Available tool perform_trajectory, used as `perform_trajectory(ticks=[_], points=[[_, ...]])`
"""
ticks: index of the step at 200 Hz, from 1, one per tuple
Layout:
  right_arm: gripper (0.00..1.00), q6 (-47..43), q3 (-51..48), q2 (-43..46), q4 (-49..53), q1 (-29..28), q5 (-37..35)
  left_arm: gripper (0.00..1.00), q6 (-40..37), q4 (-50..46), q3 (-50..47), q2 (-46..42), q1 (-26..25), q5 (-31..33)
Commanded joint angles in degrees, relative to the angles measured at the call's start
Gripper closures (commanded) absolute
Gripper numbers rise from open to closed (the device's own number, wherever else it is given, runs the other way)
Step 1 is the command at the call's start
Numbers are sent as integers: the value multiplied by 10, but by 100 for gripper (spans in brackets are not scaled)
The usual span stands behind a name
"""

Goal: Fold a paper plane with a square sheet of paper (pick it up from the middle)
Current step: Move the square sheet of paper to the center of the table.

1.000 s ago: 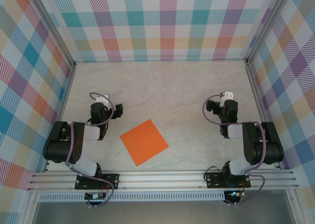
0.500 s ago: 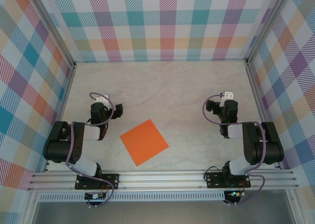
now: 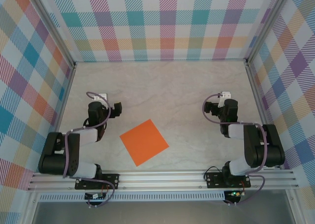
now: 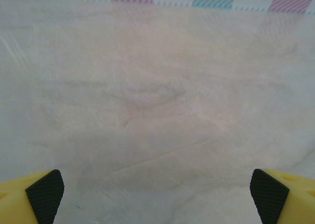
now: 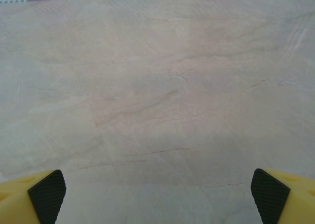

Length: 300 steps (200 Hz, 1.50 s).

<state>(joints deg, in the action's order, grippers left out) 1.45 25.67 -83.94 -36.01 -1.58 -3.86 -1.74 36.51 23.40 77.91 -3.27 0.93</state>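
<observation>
While the square sheet of paper (image 3: pixel 144 142) lay flat and unfolded on the table (image 3: pixel 167 86), turned corner-on like a diamond at about 6 o'clock from the table's centre, the step in hand looked to be the first pickup. The left jaws stood wide and empty, their black pads (image 4: pixel 44 194) at the bottom corners of the left wrist view with bare marbled table between them. The right jaws stood just as wide and empty. Both pointed toward 12 o'clock, away from the sheet, which sat at roughly 4 o'clock from the left arm (image 3: pixel 81 135) and 8 o'clock from the right arm (image 3: pixel 246 133), nearer the left. To do this well, one arm would probably have to swing round and come down over the sheet's middle, as the task asked, not over an edge. Thin paper flat on a table gave little to catch, so a light press that buckled up a ridge before the jaws closed seemed safest. Too hard a push could have slid or crumpled it.
</observation>
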Motion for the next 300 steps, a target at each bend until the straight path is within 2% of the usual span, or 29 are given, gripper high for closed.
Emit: perform_trajectory(ticks=[1, 25, 44, 60, 70, 99, 120, 135, 166, 235, 247, 261, 300], points=[[0, 35, 86, 58, 200, -1, -6, 0, 23, -61, 7, -88, 5, 9], [0, 126, 183, 101, 424, 0, 54, 0, 62, -145, 17, -190, 6, 13], [0, 183, 275, 83, 580, -2, 207, 0, 168, -266, 47, -261, 6, 54], [1, 216, 280, 72, 578, -20, 386, 0, 285, -386, 72, -303, 7, 94], [2, 231, 271, 75, 561, -52, 435, 0, 336, -444, 80, -320, 8, 98], [2, 242, 273, 80, 580, -187, 361, 0, 344, -546, 94, -330, 7, 7], [2, 263, 275, 58, 570, -269, 329, 0, 354, -557, 73, -349, 8, -42], [3, 270, 288, 33, 572, -322, 288, 0, 358, -565, 61, -366, 8, -69], [2, 269, 335, -45, 570, -404, 270, 0, 352, -609, 52, -400, 8, -102], [6, 287, 484, -238, 570, -493, 274, 0, 352, -657, 37, -461, 8, -98], [6, 290, 501, -262, 569, -500, 288, 0, 349, -658, 35, -466, 8, -96], [6, 295, 514, -280, 581, -505, 266, 0, 349, -660, 36, -468, 7, -95], [7, 306, 508, -321, 576, -506, 266, 0, 353, -652, 32, -470, 8, -108]])
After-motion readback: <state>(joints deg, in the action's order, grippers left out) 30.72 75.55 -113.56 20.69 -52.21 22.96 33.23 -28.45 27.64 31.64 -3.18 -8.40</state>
